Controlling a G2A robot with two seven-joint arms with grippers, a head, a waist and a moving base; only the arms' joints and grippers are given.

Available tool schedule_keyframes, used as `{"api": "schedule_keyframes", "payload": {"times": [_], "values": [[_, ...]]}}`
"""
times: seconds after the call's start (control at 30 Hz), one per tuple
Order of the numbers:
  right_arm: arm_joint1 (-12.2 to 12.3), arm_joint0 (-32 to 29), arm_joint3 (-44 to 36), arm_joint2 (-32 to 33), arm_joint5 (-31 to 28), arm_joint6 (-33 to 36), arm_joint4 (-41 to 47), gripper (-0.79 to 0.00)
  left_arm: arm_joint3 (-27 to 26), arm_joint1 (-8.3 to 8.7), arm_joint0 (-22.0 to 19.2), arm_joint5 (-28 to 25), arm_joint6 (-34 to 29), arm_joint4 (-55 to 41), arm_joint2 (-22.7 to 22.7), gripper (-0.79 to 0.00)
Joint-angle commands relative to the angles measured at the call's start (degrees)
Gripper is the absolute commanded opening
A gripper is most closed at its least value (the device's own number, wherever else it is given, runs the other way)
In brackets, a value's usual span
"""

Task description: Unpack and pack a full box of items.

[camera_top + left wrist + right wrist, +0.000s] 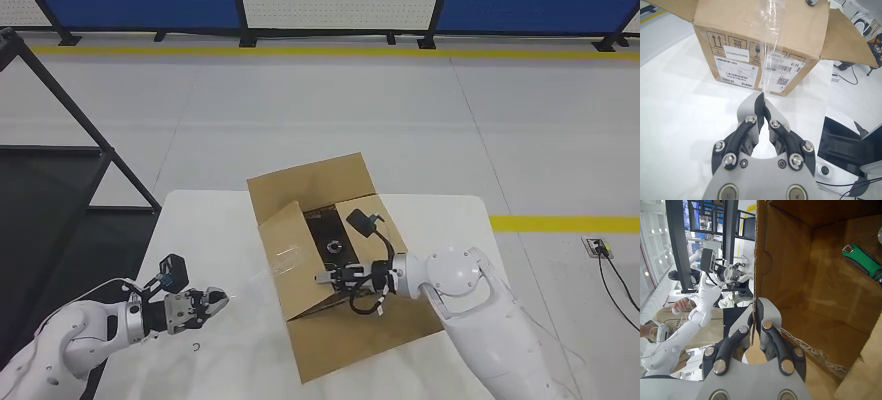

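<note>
I judge this to be the opening stage of the unpacking: the sealing tape is being stripped off the box (312, 185), which sits in the middle of the bench (220, 230) with two opposite flaps folded outward. My left gripper (763, 106) hangs low over the bench just in front of the labelled side of the box, its fingers (758, 106) pressed together on the end of a clear tape strip (770, 47) that runs taut from them up to the box's top edge. My right gripper (755, 316) is at the box opening, its fingers pinching the cardboard edge of a flap (754, 275), which I take as bracing the box against the pull. Inside, against the far wall, I can see a green-handled tool (861, 261); the rest of the contents are hidden from me. The next move, as I read it, calls for drawing the left arm away from the box and along the line of the strip until the tape frees, while the right grip holds firm so the box does not slide or tip.
</note>
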Motion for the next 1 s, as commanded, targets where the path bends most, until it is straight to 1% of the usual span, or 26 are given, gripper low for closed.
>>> {"api": "schedule_keyframes", "payload": {"times": [0.0,0.17,0.5,0.97], "values": [[0.05,0.19,0.36,-0.11,0.01,-0.23,0.23,-0.785,-0.11,0.09,0.47,0.00,0.02,-0.10,-0.51,-0.785],[0.18,0.36,0.97,-0.11,-0.07,-1.42,0.84,-0.785,-0.19,0.24,1.71,0.00,0.35,-0.05,-1.80,-0.785],[0.54,0.70,1.83,-0.16,-0.75,-1.67,2.05,-0.785,-1.02,0.46,4.08,0.94,0.38,0.38,-4.52,-0.785],[1.08,0.91,2.89,-0.08,-1.58,-2.31,3.43,-0.785,-1.35,0.65,6.99,1.76,-0.80,-0.29,-7.49,-0.785]]}}
